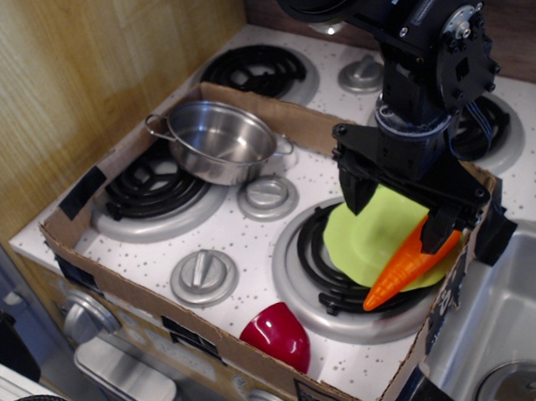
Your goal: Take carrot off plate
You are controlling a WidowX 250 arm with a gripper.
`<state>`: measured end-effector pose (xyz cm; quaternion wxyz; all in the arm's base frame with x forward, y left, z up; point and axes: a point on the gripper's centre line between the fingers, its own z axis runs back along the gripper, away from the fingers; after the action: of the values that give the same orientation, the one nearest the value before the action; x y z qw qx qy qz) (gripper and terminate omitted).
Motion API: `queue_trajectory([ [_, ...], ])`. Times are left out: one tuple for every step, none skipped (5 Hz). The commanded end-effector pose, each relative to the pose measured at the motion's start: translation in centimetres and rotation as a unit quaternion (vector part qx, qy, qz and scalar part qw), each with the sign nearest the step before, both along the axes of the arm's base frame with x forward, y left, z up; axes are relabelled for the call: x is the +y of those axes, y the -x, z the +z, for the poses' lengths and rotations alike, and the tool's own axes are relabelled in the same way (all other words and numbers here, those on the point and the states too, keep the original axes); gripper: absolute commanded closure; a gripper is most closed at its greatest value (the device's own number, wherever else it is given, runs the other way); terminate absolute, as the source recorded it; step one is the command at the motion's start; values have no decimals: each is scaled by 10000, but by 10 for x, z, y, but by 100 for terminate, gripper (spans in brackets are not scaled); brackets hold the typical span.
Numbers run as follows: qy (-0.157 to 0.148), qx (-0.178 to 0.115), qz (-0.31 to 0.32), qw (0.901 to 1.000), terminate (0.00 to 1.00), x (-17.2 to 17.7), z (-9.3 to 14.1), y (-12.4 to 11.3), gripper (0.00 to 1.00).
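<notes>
The orange carrot (404,268) lies across the right side of the lime-green plate (370,234), tip pointing to the lower left. Its green top is hidden behind the gripper. The plate rests tilted on the front right burner. My black gripper (397,214) is open and hangs low over the plate. One finger (355,202) is over the plate's left edge and the other finger (440,230) is at the carrot's thick end. Nothing is held.
A steel pot (221,141) sits at the back left of the cardboard tray (165,308). A dark red bowl (277,336) lies at the tray's front edge. Stove knobs (203,273) lie between the burners. A sink (519,329) is to the right.
</notes>
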<state>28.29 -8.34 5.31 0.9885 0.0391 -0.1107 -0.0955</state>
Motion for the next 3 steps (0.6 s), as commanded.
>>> queue_trajectory([
  [247, -211, -16, 9995, 0, -1, -2, -12, 0],
  [319, -230, 36, 9992, 0, -3, -9, -9, 0],
  [430, -354, 171, 9983, 0, -5, -19, -8, 0],
])
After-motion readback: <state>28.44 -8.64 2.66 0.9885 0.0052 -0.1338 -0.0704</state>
